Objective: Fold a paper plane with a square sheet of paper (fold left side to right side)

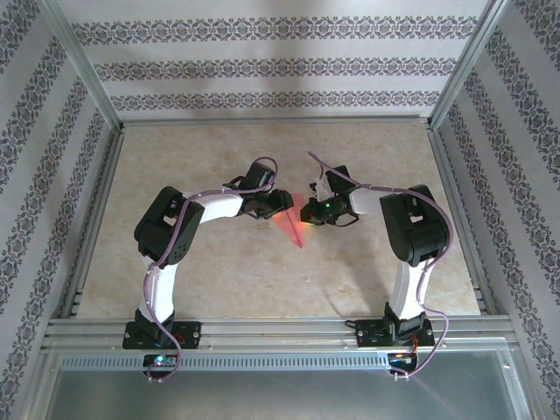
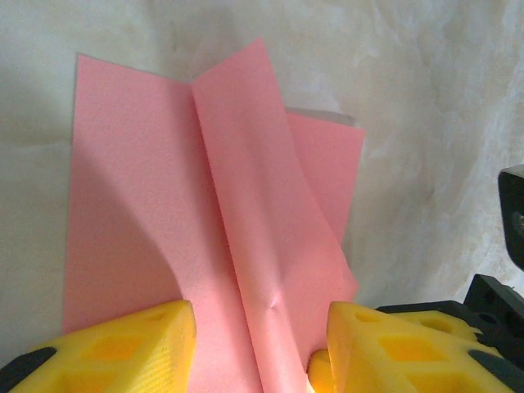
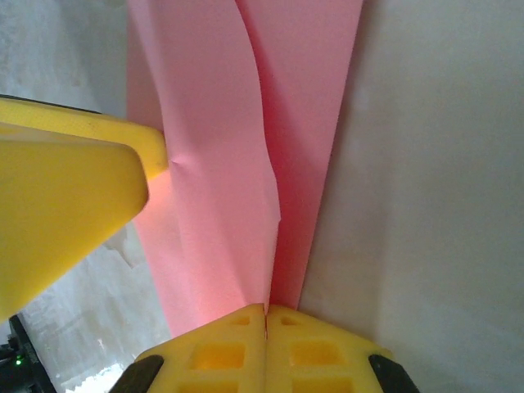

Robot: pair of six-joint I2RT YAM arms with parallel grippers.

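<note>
On the table [image 1: 219, 271], seen from above, the left gripper [image 1: 276, 206] is sitting at 10 o'clock of the paper [image 1: 294, 229], its tips right at the paper's upper edge. The paper is lying near the table's middle as a narrow pink wedge, its point aiming toward 5 o'clock. In the left wrist view this gripper is standing about half open and gripping nothing. Its fingers [image 2: 123, 344] are straddling a raised flap that is running up the middle of the paper toward 12 o'clock, with flat layers spreading at 9 and 3 o'clock. The 3 o'clock finger is touching the flap's lower edge; whether the 9 o'clock finger is touching the flat layer I cannot tell. The right gripper [image 1: 311, 213] is sitting at 2 o'clock of the paper, just across from the left one. In its own wrist view its fingers [image 3: 221, 352] are pressing fully together at 6 o'clock, pinching the paper's edge in their seam. The paper is rising from there toward 12 o'clock, and a left finger is denting it at 9 o'clock.
</note>
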